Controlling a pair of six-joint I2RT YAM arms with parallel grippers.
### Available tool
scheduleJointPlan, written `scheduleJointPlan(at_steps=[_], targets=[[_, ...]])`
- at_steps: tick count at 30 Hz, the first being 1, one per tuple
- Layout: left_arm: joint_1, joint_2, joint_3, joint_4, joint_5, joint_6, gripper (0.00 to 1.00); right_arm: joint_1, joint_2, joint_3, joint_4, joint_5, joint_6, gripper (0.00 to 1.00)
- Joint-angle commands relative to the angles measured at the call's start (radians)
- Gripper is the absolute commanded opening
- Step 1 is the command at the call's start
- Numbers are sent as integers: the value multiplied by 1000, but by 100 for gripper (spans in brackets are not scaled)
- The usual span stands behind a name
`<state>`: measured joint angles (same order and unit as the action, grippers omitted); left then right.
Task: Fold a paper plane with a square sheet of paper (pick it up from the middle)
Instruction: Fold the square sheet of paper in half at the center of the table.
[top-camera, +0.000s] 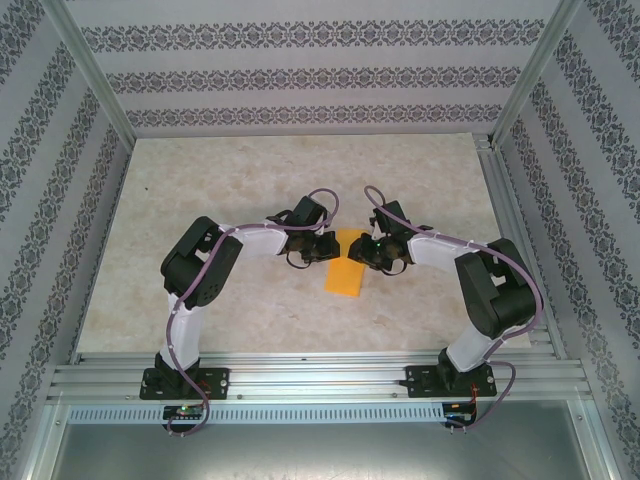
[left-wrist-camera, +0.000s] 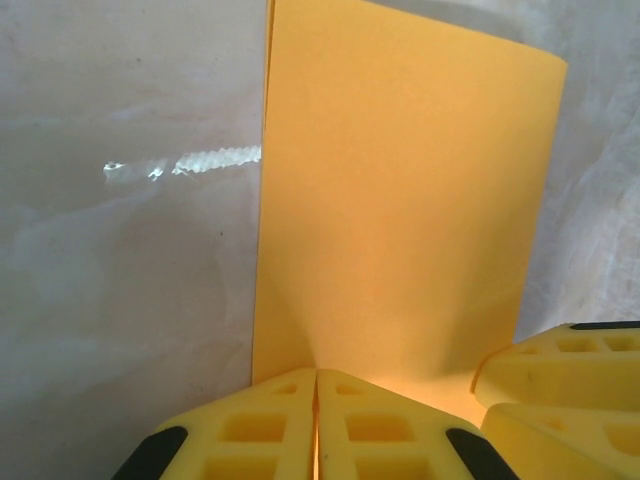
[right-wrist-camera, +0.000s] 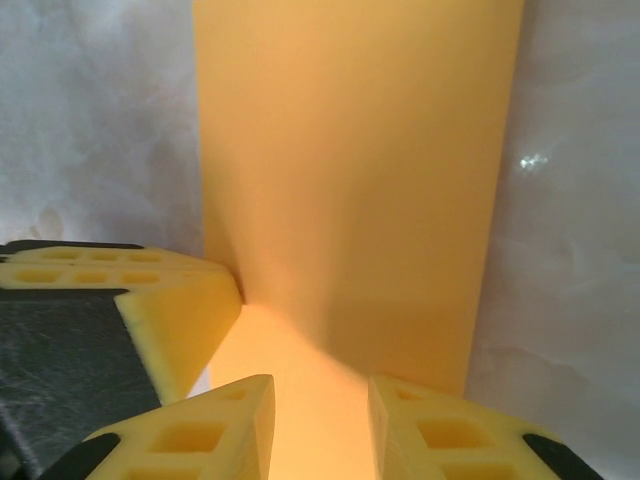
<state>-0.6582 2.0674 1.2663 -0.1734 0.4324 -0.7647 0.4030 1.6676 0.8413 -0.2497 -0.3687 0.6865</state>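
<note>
Right now you have the sheet (top-camera: 347, 270) lying on the table (left-wrist-camera: 120, 300), with the grippers at its two long sides, around the middle of its length. From either wrist it runs straight ahead, away from the fingertips.

It is thin orange-yellow paper, plain and matte. It is shaped as a long narrow rectangle with straight, clean edges. Seen from the left wrist, its left long edge seems to show two layers, one on the other. Close to the fingertips the paper is shaded and creased, so that part looks a little raised. The table under it is pale, marbled and glossy, with a bright glint to the left of the sheet.

Your left gripper (left-wrist-camera: 316, 385) has its jaws pressed together with only a hairline seam between them. The left long edge of the sheet runs in at their tips, so it looks pinched there around mid-length. Its fingers (left-wrist-camera: 255, 430) are blocky yellow wedges moulded with square pockets, with black parts further back.

Your right gripper (right-wrist-camera: 320, 385) sits just to the right of the left one, almost touching it. Its jaws stand narrowly apart, and the paper shows through the gap between them. You cannot tell from these views whether its tips press on the sheet.
</note>
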Motion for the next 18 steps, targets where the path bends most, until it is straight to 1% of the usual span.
scheduleJointPlan(at_steps=[1, 4, 12, 15, 18], targets=[[-15, 31, 7, -67, -37, 25, 11, -12, 18, -22, 24, 6, -15, 32], [-15, 33, 8, -66, -37, 25, 11, -15, 25, -27, 21, 10, -16, 33], [-16, 40, 11, -67, -35, 24, 11, -18, 34, -15, -72, 78, -31, 33], [-18, 40, 13, -69, -32, 26, 11, -18, 22, -20, -59, 54, -30, 33], [-20, 41, 16, -74, -33, 29, 11, -16, -23, -26, -39, 18, -24, 33]])
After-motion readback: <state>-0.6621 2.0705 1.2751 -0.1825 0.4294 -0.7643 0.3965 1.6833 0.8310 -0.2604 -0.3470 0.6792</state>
